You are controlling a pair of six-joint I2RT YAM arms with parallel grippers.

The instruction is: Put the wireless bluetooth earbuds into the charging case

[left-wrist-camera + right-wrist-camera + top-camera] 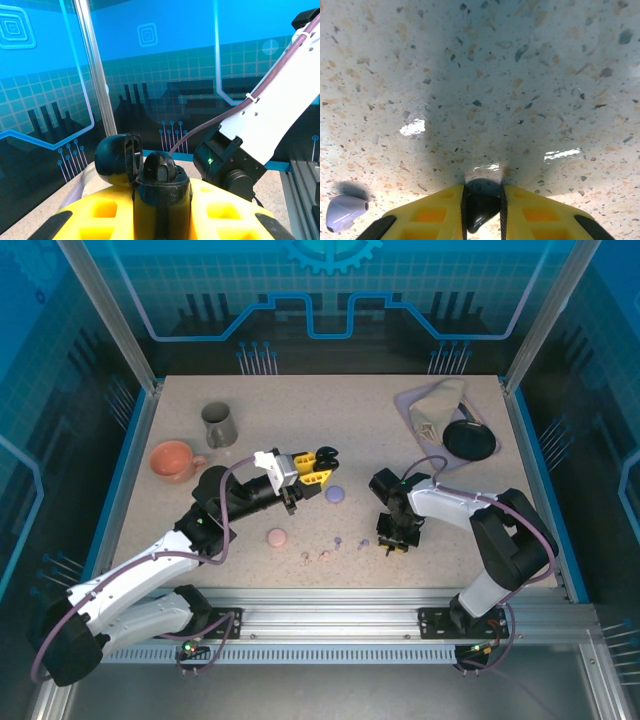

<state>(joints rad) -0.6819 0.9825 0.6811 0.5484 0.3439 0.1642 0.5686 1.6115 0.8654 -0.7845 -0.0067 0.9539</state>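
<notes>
Our left tool clamps the open black case, well inside the counter edges; right tool straddles a black bud — bare counter ahead, lavender bud nearby.

In the right wrist view the yellow fingers of the right gripper are standing part open around a black earbud and are hiding most of it, leaving its shape unclear. In the left wrist view the left gripper is covering the lower half of the open black charging case, and the bottom edge is cutting its fingers off. From above, the four tiny buds lying just right of the pinkish round case are looking too small for telling which way each is pointing.
</notes>
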